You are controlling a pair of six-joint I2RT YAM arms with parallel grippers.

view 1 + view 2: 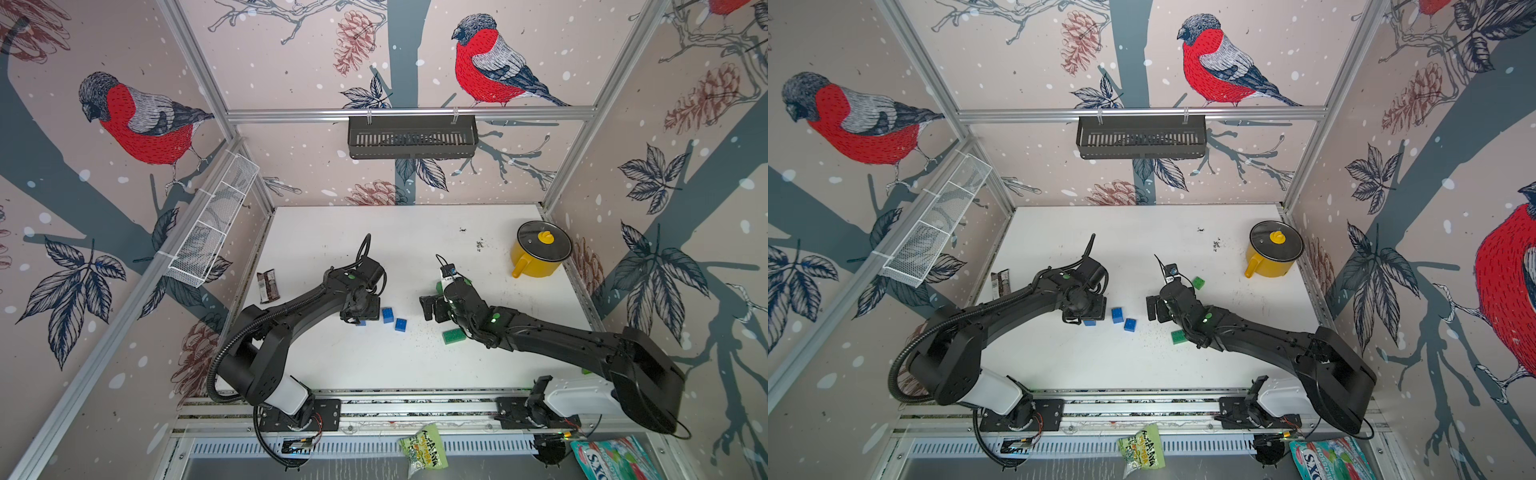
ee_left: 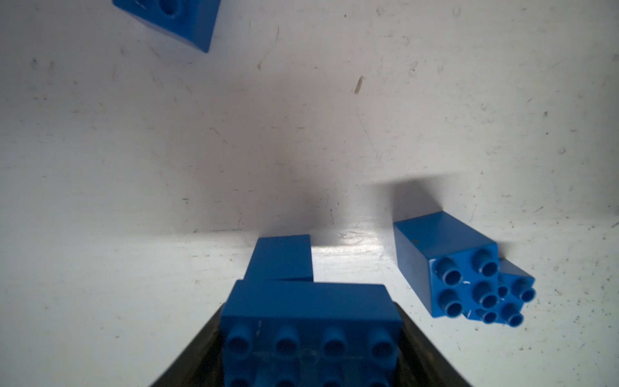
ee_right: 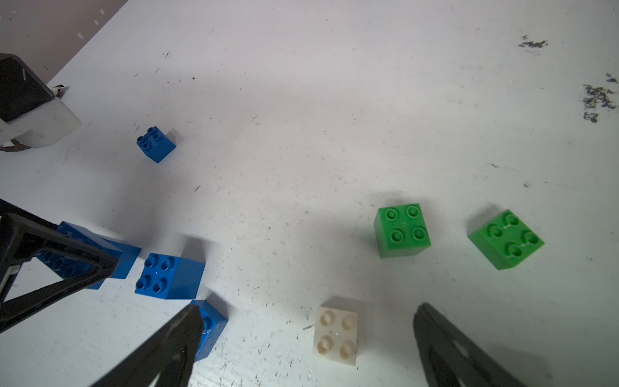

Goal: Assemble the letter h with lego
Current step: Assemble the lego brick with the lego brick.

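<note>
Nine lego bricks counted: five blue, three green, one white.

Left gripper (image 1: 360, 312): clamped across the long blue brick (image 2: 311, 321), low over the table (image 1: 374, 365), arm bent at the elbow and reaching inward. Touching that brick's far side, a second blue brick (image 2: 281, 258); just beside it, two blue cubes (image 2: 442, 264) (image 2: 514, 295) close together; farther off, a lone blue cube (image 3: 155, 144).

Right gripper (image 3: 310, 311): fingers spread wide, gripping nothing, arm stretched low, pointed toward the left one. On the table in line between its fingers, the white brick (image 3: 336, 335); ahead, two green cubes (image 3: 402, 231) (image 3: 505, 239); behind, beside the wrist, the long green brick (image 1: 452, 335).
</note>
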